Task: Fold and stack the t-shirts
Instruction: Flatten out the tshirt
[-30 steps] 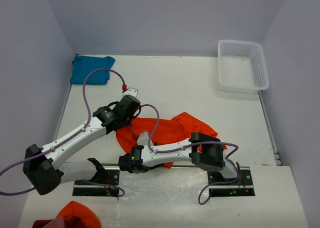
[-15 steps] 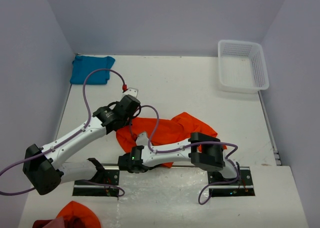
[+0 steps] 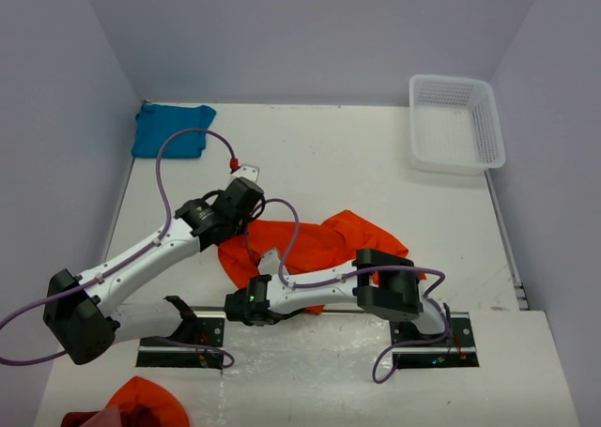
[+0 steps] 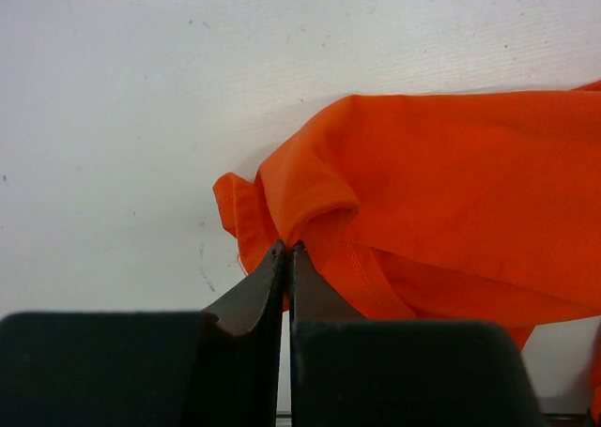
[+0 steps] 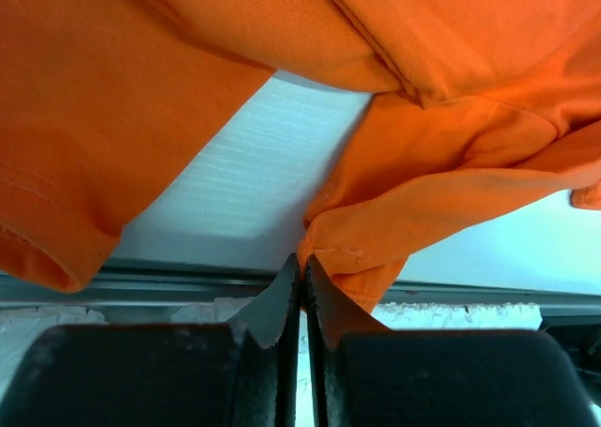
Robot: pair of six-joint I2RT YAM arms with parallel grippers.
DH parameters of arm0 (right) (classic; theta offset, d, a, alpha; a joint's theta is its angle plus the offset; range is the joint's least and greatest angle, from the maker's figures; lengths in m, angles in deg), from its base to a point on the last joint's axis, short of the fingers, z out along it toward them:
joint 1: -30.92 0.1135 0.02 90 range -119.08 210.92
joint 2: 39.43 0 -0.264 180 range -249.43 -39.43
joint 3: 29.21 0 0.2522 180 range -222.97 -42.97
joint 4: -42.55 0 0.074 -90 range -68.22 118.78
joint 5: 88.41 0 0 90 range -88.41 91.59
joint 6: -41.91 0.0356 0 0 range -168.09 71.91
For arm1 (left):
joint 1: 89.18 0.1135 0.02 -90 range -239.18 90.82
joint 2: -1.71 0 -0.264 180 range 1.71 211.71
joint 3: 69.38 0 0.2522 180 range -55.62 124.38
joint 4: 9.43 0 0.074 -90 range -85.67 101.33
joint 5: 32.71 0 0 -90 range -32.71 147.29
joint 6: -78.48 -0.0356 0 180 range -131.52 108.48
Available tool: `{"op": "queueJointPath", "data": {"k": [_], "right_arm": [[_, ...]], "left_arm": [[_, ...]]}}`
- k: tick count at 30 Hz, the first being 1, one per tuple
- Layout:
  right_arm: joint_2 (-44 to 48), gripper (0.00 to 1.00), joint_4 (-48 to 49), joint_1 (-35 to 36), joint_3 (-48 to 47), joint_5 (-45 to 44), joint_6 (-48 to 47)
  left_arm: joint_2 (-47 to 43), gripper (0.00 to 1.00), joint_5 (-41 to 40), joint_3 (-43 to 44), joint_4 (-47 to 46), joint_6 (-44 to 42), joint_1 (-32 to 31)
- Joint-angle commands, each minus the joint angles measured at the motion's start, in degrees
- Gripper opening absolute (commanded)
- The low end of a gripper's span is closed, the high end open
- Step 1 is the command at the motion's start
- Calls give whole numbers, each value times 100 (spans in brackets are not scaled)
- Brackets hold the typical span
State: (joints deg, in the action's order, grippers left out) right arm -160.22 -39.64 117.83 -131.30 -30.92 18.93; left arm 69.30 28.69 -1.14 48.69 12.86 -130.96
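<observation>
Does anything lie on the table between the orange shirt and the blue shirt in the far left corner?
Nothing visible lies there: only the left arm and its purple cable cross above that stretch of table. The left claw and right claw are shut on the orange shirt.
</observation>
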Motion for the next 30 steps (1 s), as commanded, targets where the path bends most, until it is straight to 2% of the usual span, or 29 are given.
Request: {"op": "queueJointPath", "data": {"k": [1, 6, 9, 11, 13, 14, 17, 18, 19, 20, 21, 22, 23, 28, 30], "right_arm": [[29, 0, -171, -52, 18, -176, 249], [459, 0, -1075, -60, -17, -545, 871], [1389, 0, -1787, -165, 97, -1001, 1163], [2326, 0, -1841, -323, 220, -1345, 919], [2918, 0, -1841, -753, 229, -1677, 541], [3452, 0, -1711, -1181, 203, -1714, 61], [4193, 0, -571, -1833, 159, -1926, -1187], [4630, 0, -167, -2341, 167, -1873, -2279], [4818, 0, 647, -2607, 159, -1768, -2751], [4985, 0, 1090, -3105, 176, -1602, -3765], [5230, 0, 1442, -3337, 159, -1470, -4237], [5337, 0, 2238, -3548, 202, -1181, -4659], [5434, 0, 2655, -4002, 281, -987, -5455], [5725, 0, 4324, -5227, 632, 156, -6446], [5646, 0, 4539, -5701, 643, 463, -6606]], "left_arm": [[-80, 0, 91, -43, -129, -118, 21], [-123, 0, 56, -8, -103, -48, 21], [-333, 0, 74, 89, -121, 31, 21], [-448, 0, 39, 194, -94, 75, 21], [-606, 0, 39, 457, -24, 76, 21], [-711, 0, 13, 650, 11, 76, 21], [-817, 0, 3, 1037, 126, 41, 21], [-905, 0, 21, 1117, 108, 6, 21], [-932, 0, 4, 1205, 125, -30, 21], [-915, 0, -5, 1406, 160, -39, 21], [-888, 0, -23, 1495, 213, -47, 21], [-853, 0, -101, 1661, 231, -65, 12], [-836, 0, -128, 1723, 231, -82, 21], [-888, 0, -216, 1742, -409, -311, 21], [-836, 0, -312, 1715, -777, -390, 21]]}}
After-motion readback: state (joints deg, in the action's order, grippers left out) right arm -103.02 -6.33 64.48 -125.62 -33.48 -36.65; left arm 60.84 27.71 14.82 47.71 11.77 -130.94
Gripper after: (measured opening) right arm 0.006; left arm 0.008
